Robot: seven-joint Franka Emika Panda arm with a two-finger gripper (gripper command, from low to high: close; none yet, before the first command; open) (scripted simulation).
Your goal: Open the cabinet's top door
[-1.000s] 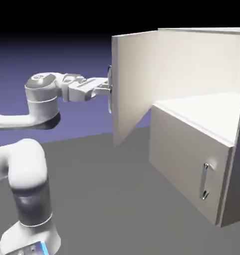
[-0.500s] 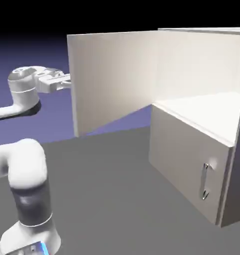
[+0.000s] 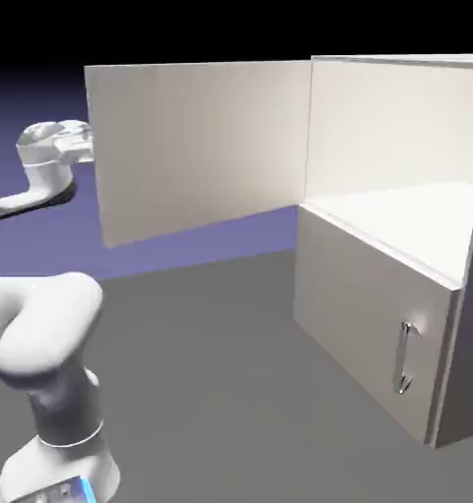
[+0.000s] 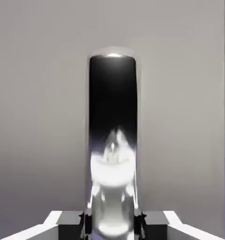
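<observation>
The light-grey cabinet (image 3: pixel 456 128) stands at the exterior view's right, its white interior showing. The top door (image 3: pixel 196 147) is swung wide open to the left, hinged at the cabinet's front corner, with its inner face toward the camera. My arm's wrist (image 3: pixel 45 147) reaches the door's far left edge from behind; the fingers are hidden by the panel there. In the hand view my gripper (image 4: pixel 112 220) is shut on the door's shiny vertical handle (image 4: pixel 113 140), which rises large between the fingertips (image 4: pixel 69 219) against the grey door face (image 4: pixel 39 93).
The shorter lower door (image 3: pixel 363 295) is closed, with a small metal handle (image 3: pixel 405 357). My arm's white base link (image 3: pixel 48 363) stands at the lower left. Grey floor (image 3: pixel 220 393) stretches between base and cabinet.
The top door has swung much further open, its free edge sweeping left. My hand has travelled left with the handle, staying shut on it.
</observation>
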